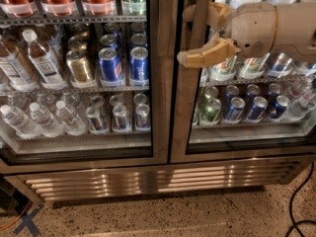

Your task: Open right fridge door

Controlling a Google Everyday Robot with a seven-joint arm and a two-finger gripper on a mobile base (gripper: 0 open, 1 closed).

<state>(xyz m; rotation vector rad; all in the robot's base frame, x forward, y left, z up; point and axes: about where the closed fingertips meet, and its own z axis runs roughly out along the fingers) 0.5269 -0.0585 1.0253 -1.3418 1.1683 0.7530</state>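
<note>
The right fridge door (pixel 181 132) is a glass pane in a brushed steel frame, and it looks shut against the cabinet. A dark vertical handle (pixel 198 38) runs along its left edge. My gripper (pixel 190 33) is at the top right, level with the upper shelf, at that handle. Its two tan fingers are spread apart, the upper finger (pixel 200 11) and the lower finger (pixel 200 57) reaching across the handle towards the door frame. Cans and bottles show behind the glass.
The left fridge door (pixel 160 83) is shut, with water bottles and cans behind it. A steel vent grille (pixel 148 179) runs along the bottom. A black cable (pixel 296 206) lies on the speckled floor at the right, and blue tape (pixel 27 223) marks the floor at the lower left.
</note>
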